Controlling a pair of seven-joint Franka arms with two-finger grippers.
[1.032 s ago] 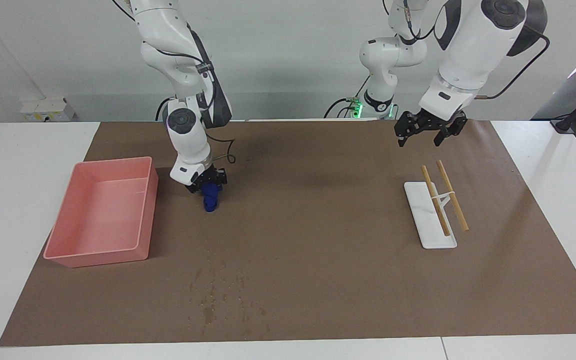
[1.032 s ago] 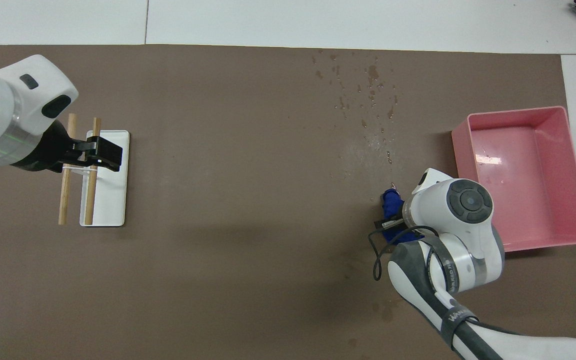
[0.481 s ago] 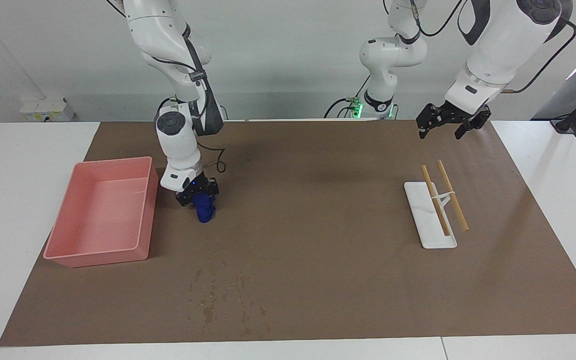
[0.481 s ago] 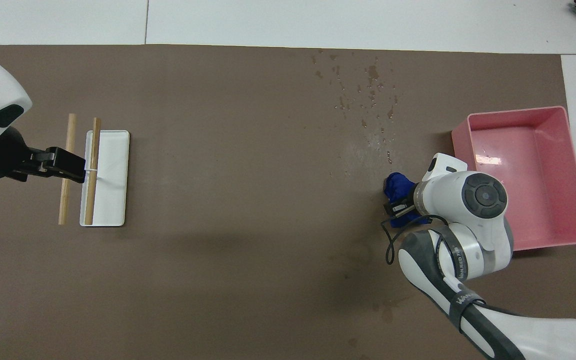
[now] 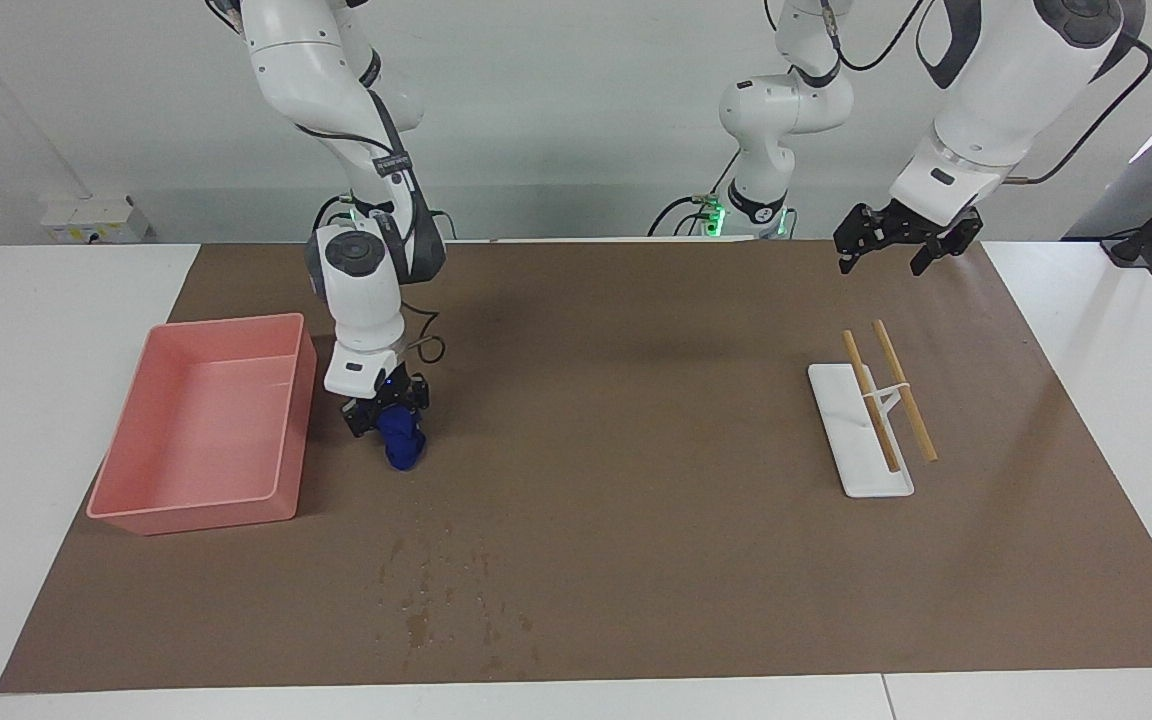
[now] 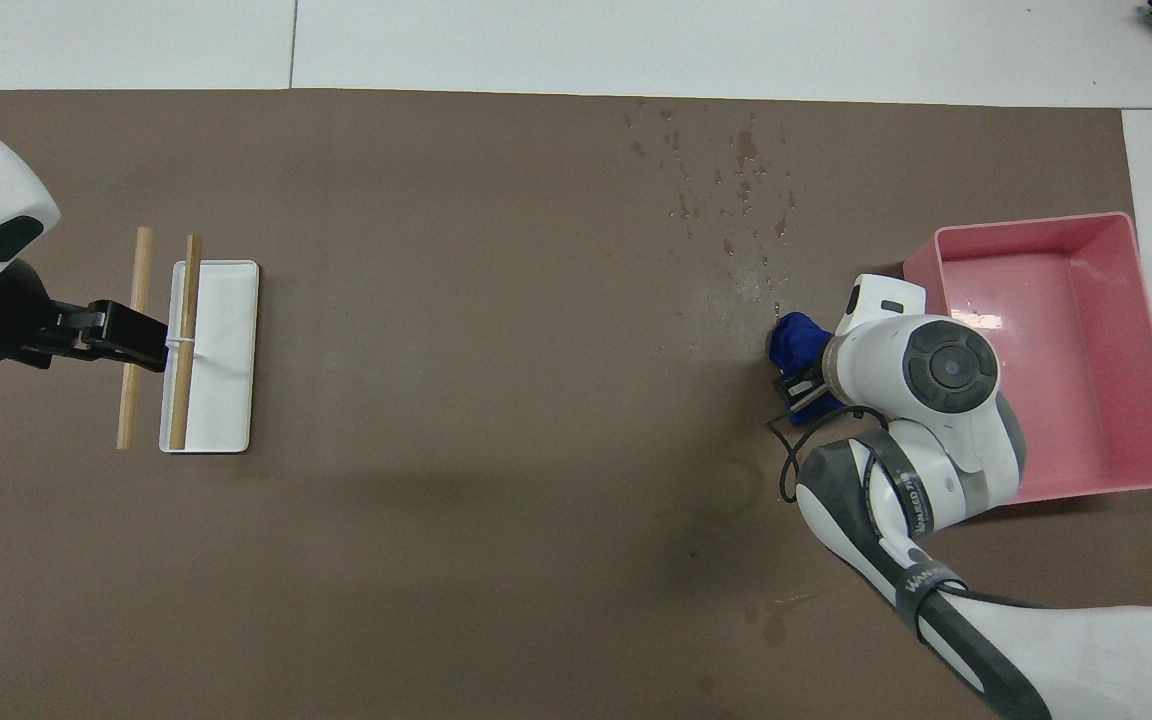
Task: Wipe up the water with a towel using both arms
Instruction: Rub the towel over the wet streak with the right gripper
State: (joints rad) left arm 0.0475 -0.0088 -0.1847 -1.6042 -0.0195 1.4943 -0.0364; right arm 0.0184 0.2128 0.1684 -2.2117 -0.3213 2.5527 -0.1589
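Blue towel (image 5: 402, 445) is gripped, bunched, in the right hand (image 5: 386, 412), touching the mat beside the pink bin (image 5: 198, 432). Water drops (image 5: 446, 595) lie unwiped, farther from the robots than the towel, so wiping isn't done. Left hand (image 5: 898, 243) is held open, w/ nothing in it, above the mat's edge near the rack (image 5: 861, 430).

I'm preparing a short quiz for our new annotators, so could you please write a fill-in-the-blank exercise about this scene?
1. The right gripper is shut on a bunched ____ towel, beside the pink tub.
2. The water drops lie ____ from the robots than the towel.
3. The left gripper hangs with open fingers and holds ____.
4. The white rack carries ____ wooden rods.

Missing words: blue; farther; nothing; two
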